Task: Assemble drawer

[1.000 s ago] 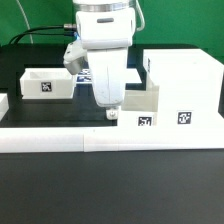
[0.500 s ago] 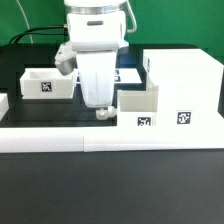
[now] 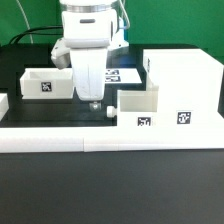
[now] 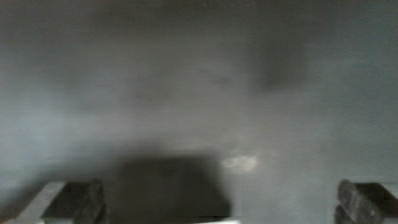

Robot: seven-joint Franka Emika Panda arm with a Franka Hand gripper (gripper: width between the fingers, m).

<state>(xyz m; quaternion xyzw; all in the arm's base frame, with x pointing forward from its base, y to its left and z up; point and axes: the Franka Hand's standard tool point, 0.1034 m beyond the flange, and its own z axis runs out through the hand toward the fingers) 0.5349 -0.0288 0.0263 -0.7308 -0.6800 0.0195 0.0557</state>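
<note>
The tall white hollow shell (image 3: 185, 85) stands at the exterior view's right, with tags on its front. One small open-top tray (image 3: 138, 108) sits against the shell's left side, its knob (image 3: 107, 111) pointing to the exterior view's left. The second tray (image 3: 48, 82) sits at the back left. My gripper (image 3: 92, 101) hangs just left of the knob, low over the black table and between the two trays. In the wrist view the gripper (image 4: 217, 202) is open and empty, with its fingers (image 4: 71, 200) wide apart over a blurred grey surface.
The long low white border rail (image 3: 100, 139) runs along the front of the table and up its left side. The marker board (image 3: 124, 75) lies behind my gripper, partly hidden by it. Cables and a green backdrop are at the far back.
My gripper has moved to the exterior view's left, from over the near tray's left wall to just beyond its knob. The trays and shell have not moved.
</note>
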